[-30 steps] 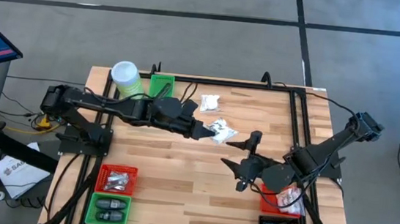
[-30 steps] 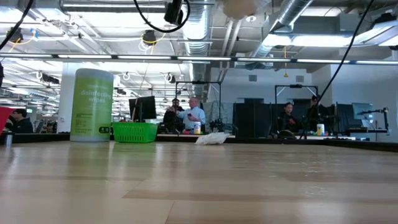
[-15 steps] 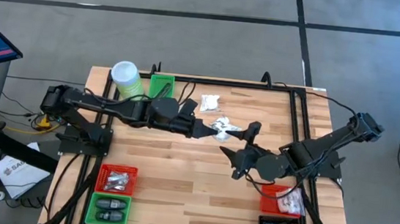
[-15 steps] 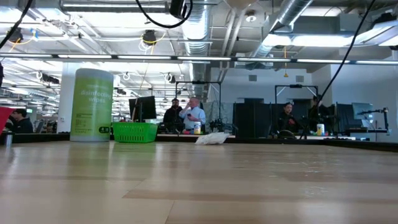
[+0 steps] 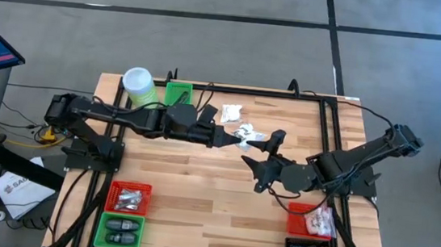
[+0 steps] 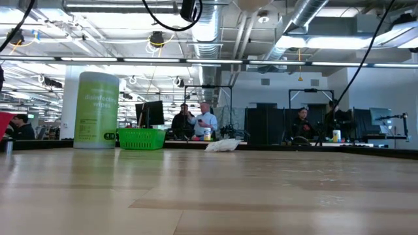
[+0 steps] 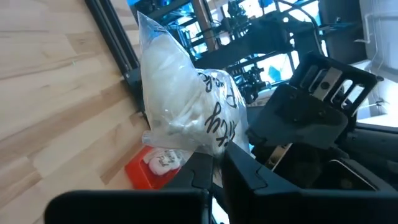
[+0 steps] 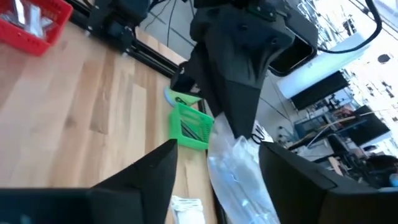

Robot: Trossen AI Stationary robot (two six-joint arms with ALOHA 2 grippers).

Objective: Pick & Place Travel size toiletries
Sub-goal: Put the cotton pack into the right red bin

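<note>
Two white sachets (image 5: 231, 112); five bins (image 5: 128, 197); one canister (image 5: 138, 85), seemingly.

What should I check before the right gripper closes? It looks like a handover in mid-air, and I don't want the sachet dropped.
1. Left gripper shut on the white sachet: ok.
2. Sachet lifted off the table: ok, it hangs clear in the left wrist view.
3. Right gripper open: ok, fingers spread in its wrist view.
4. Sachet between the right fingers: ok, its free end lies in the gap.
5. Enough sachet showing beyond the left fingers to grip: cannot tell.
6. Red bin by the right arm has room: cannot tell, it already holds sachets.
</note>
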